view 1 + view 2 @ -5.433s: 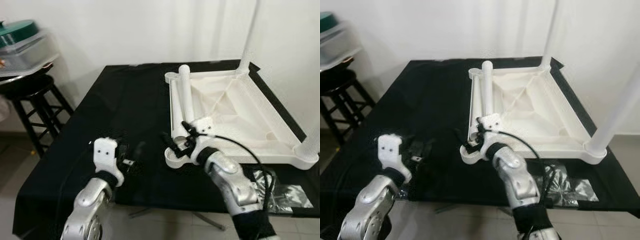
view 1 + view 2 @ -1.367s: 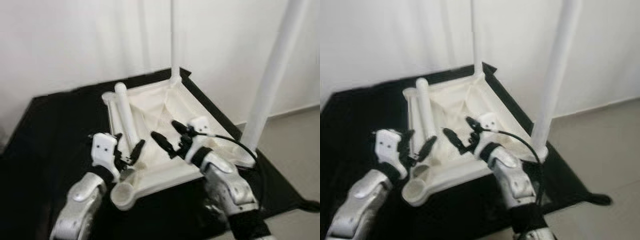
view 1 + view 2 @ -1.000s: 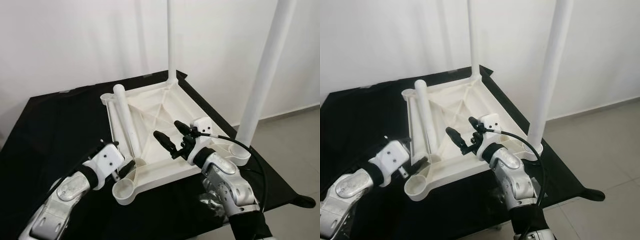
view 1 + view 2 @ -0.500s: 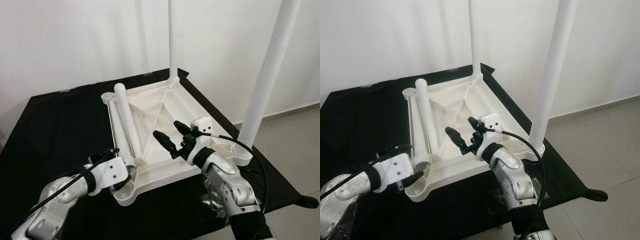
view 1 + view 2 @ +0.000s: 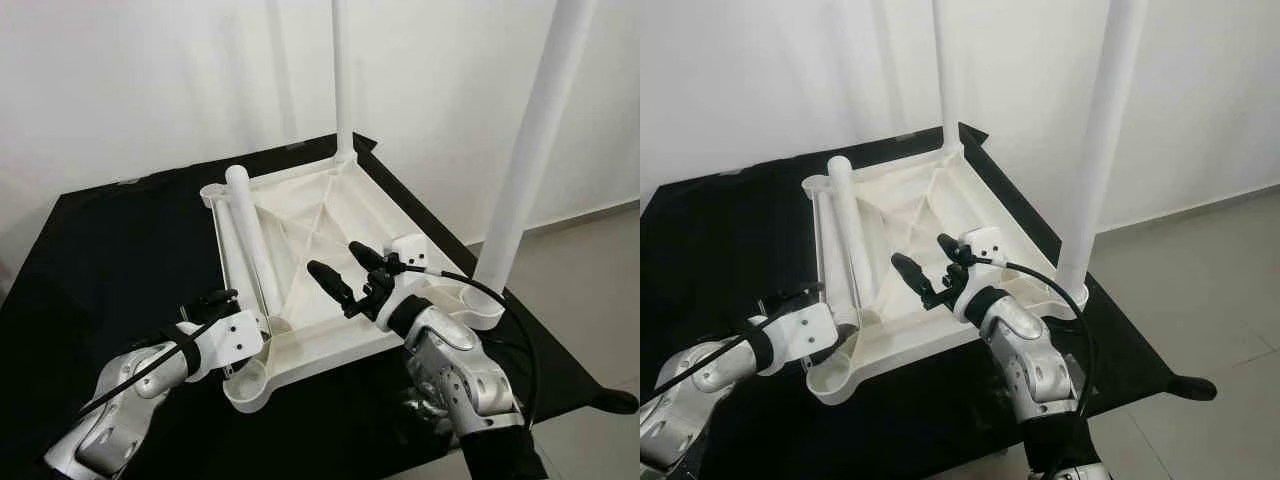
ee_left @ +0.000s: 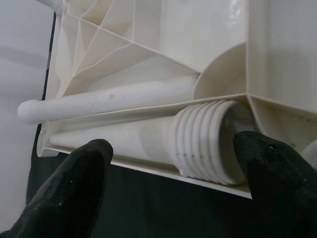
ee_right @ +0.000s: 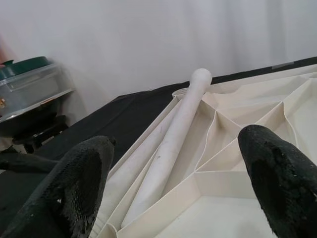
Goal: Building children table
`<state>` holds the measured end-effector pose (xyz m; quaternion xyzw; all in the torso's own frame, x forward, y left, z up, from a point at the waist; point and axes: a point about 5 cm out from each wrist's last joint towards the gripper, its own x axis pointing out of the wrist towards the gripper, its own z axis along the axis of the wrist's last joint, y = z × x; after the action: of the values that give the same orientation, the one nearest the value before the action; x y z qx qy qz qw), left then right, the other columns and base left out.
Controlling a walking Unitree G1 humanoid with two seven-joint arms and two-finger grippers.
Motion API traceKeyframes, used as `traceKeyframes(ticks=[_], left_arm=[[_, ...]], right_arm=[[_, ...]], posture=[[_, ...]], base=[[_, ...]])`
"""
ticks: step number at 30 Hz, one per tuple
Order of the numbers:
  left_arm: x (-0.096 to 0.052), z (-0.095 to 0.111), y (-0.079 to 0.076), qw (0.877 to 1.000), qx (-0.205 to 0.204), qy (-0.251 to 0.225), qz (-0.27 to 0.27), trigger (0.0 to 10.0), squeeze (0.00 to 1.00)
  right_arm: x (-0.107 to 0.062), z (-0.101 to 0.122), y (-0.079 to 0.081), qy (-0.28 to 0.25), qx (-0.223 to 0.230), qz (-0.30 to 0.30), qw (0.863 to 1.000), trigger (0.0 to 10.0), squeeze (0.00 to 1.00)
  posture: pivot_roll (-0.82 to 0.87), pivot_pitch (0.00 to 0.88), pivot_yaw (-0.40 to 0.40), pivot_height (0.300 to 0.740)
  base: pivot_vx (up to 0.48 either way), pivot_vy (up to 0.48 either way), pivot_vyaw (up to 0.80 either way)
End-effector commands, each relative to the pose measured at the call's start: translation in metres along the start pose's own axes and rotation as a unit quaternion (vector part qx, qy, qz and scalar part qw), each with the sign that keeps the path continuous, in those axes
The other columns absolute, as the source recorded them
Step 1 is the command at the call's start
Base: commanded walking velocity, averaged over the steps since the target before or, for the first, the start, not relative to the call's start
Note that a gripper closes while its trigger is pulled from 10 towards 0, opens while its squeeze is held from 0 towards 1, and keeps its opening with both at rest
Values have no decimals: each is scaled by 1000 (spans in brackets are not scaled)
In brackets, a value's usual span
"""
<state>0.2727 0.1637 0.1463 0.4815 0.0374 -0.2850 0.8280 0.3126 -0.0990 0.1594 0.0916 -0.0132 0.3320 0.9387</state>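
Two white plastic legs (image 5: pixel 247 236) lie loose inside your upturned white plastic tabletop (image 5: pixel 330 225) on the black counter (image 5: pixel 110 250); left gripper (image 6: pixel 171 163) spread around one's threaded end, right gripper (image 5: pixel 337 270) open above.

The left gripper (image 6: pixel 171 193) hung spread, black fingertips (image 6: pixel 74 188) flanking a loose leg (image 6: pixel 143 139) with a ribbed screw end, lying inside the upturned tabletop (image 6: pixel 163 29). A second leg (image 6: pixel 106 101) lay just beside it. Black cloth (image 6: pixel 143 203) showed beneath.
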Motion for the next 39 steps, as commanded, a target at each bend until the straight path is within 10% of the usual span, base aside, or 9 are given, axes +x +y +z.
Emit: traceKeyframes(ticks=[1,24,25,26,39], left_arm=[[4,-2,-3,1000,7,13,-3,10000,0],[35,-12,3,989,27,111,97,10000,0],[35,-13,5,987,25,118,110,3647,0],[34,-14,6,985,22,123,122,0,0],[28,-23,21,972,1,138,191,0,0]], right_arm=[[1,-1,5,1,9,7,1000,10000,0],[1,-1,5,4,8,5,1000,10000,0],[1,-1,5,4,8,5,1000,10000,0],[1,-1,5,4,8,5,1000,10000,0],[1,-2,4,7,7,5,1000,10000,0]], posture=[[-103,52,102,740],[-115,48,105,740],[-115,48,105,740],[-115,48,105,740],[-118,39,96,740]], base=[[0,0,0],[0,0,0],[0,0,0],[0,0,0],[0,0,0]])
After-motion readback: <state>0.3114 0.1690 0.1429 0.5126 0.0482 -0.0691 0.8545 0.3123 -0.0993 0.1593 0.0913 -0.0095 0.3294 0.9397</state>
